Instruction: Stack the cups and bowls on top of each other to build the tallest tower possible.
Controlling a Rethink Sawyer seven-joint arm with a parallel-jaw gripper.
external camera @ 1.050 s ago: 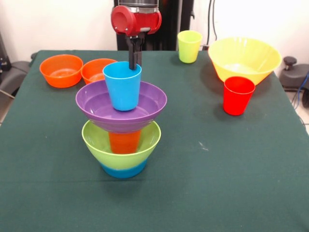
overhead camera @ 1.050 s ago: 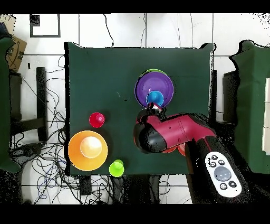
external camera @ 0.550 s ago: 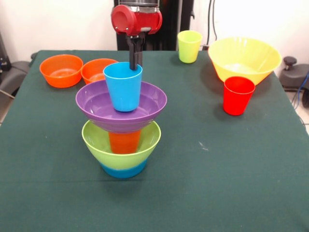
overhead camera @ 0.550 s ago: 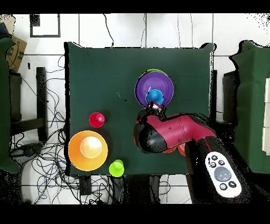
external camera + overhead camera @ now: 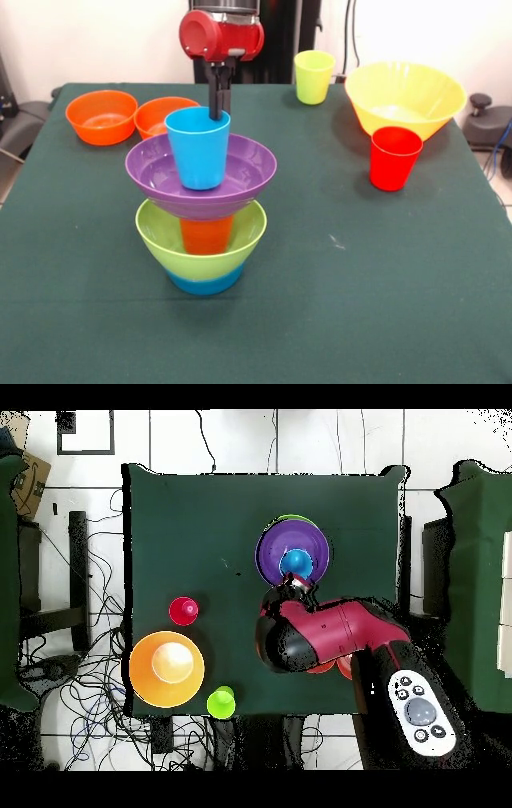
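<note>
One finger of the claw (image 5: 218, 108) dips inside the light blue cup (image 5: 198, 149), the other behind its far rim. In the overhead view the red arm (image 5: 330, 634) covers both small orange bowls. The orange cup (image 5: 206, 234) shows only partly, between the purple bowl (image 5: 248, 172) and the green bowl (image 5: 250, 232). The blue bowl (image 5: 205, 282) shows just its lower rim.

The hand (image 5: 218, 108) pinches the light blue cup's (image 5: 198, 150) far rim inside the purple bowl (image 5: 252, 170).
</note>
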